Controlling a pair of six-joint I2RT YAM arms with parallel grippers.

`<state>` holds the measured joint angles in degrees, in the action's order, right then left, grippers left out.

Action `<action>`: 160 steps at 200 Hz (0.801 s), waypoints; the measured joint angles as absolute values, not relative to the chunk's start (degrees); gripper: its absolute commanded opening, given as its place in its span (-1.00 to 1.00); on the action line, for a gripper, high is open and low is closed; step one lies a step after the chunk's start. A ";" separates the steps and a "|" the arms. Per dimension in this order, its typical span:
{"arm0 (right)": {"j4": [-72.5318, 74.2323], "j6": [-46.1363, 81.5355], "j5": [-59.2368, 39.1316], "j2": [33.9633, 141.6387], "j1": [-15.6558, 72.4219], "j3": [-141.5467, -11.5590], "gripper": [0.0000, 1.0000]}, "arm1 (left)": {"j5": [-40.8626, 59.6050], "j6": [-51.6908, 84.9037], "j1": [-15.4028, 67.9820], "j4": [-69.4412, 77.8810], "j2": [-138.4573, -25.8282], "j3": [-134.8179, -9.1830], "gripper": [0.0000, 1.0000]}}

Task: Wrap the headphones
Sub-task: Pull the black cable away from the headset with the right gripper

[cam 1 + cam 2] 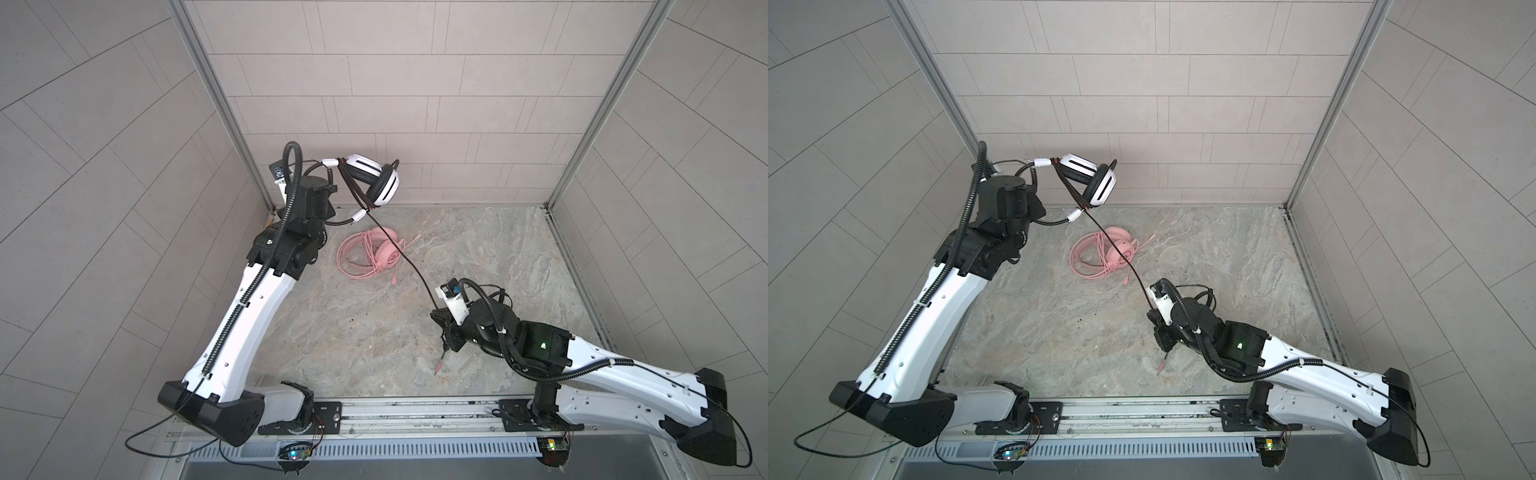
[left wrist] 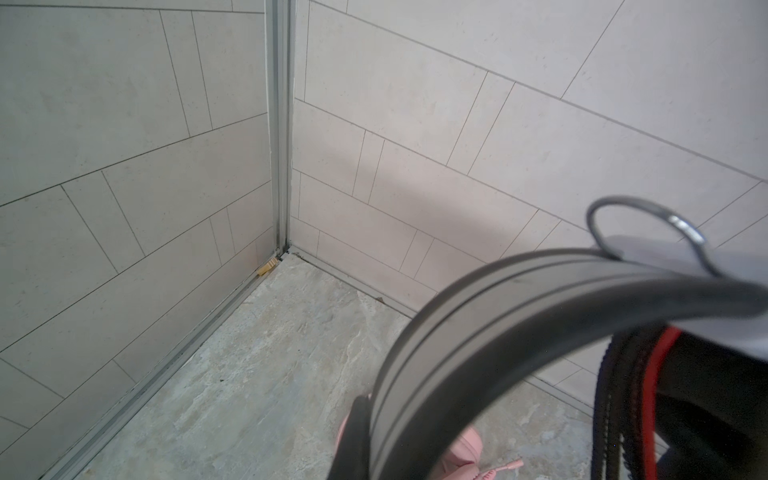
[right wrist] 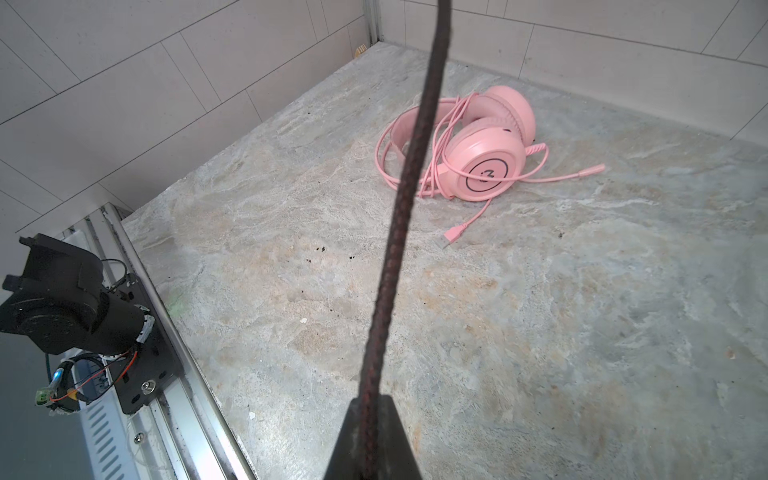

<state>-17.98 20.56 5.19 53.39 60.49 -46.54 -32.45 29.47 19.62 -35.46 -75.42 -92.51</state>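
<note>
My left gripper [image 1: 332,203] [image 1: 1040,210] [image 2: 374,449] is raised near the back wall, shut on the headband [image 2: 498,316] of the white-and-black headphones [image 1: 382,183] [image 1: 1100,183]. Their black cable [image 1: 411,266] [image 1: 1133,270] [image 3: 411,166] is looped several times across the headband. From there it runs taut, slanting down to my right gripper [image 1: 438,320] [image 1: 1154,322] [image 3: 370,415], which is shut on it. The plug end [image 1: 439,365] [image 1: 1160,368] dangles below that gripper. The pink headphones [image 1: 376,251] [image 1: 1117,249] [image 3: 486,162] [image 2: 461,453] lie on the table with their pink cable wound round them.
Tiled walls close in the marbled table [image 1: 478,257] at the back and on both sides, with metal posts [image 1: 232,124] in the corners. A metal rail [image 1: 415,415] carrying both arm bases runs along the front edge. A small yellow scrap [image 2: 266,270] lies in the back left corner.
</note>
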 measured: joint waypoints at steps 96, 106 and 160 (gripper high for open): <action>-21.32 14.83 6.83 50.11 61.12 -54.22 -0.84 | -31.07 20.38 19.53 -38.74 -79.35 -86.78 -1.00; -21.63 13.82 7.46 50.13 61.12 -55.99 -0.84 | -30.20 18.92 19.94 -40.58 -80.66 -86.78 -1.00; -24.21 7.44 11.29 50.39 61.12 -65.54 -0.86 | -27.88 12.75 26.65 -45.56 -82.04 -83.40 -1.00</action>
